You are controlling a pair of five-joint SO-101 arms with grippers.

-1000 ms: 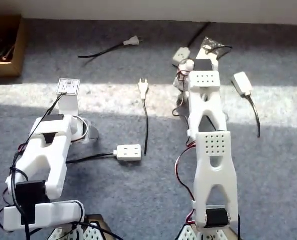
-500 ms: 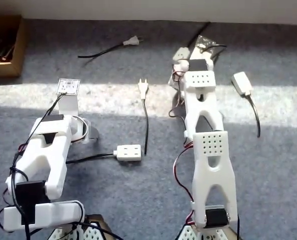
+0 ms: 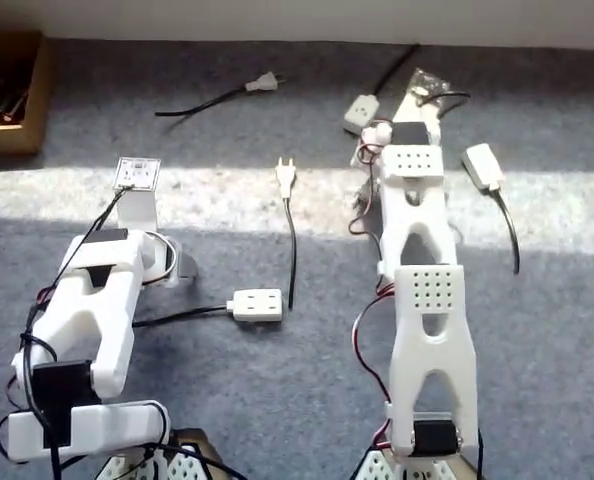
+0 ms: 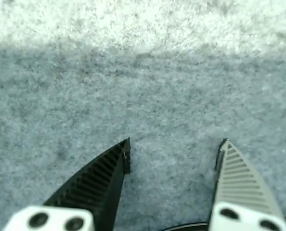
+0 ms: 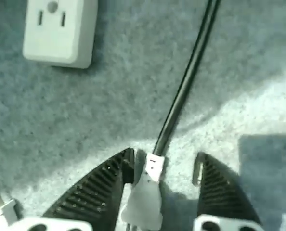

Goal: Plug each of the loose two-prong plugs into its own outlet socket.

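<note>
Right hand (image 5: 163, 166): jaws partly open, straddling the small white two-prong plug (image 5: 144, 199) right of centre on the grey carpeted worktop (image 5: 109, 110), gripping nothing yet. The plug sits off-centre, close against the black ribbed finger (image 5: 102, 187) and apart from the other. Its black cord (image 5: 186, 82) runs away past the white single-socket outlet block (image 5: 58, 31) nearby. Left hand (image 4: 174, 154): jaws partly open over bare carpet, empty. Risks for you: closing now would likely push the plug sideways or twist it, so the prongs end up skewed to the socket. The stiff cord may drag the plug out of a shallow pinch. The light outlet block could slide on the carpet under insertion force.
</note>
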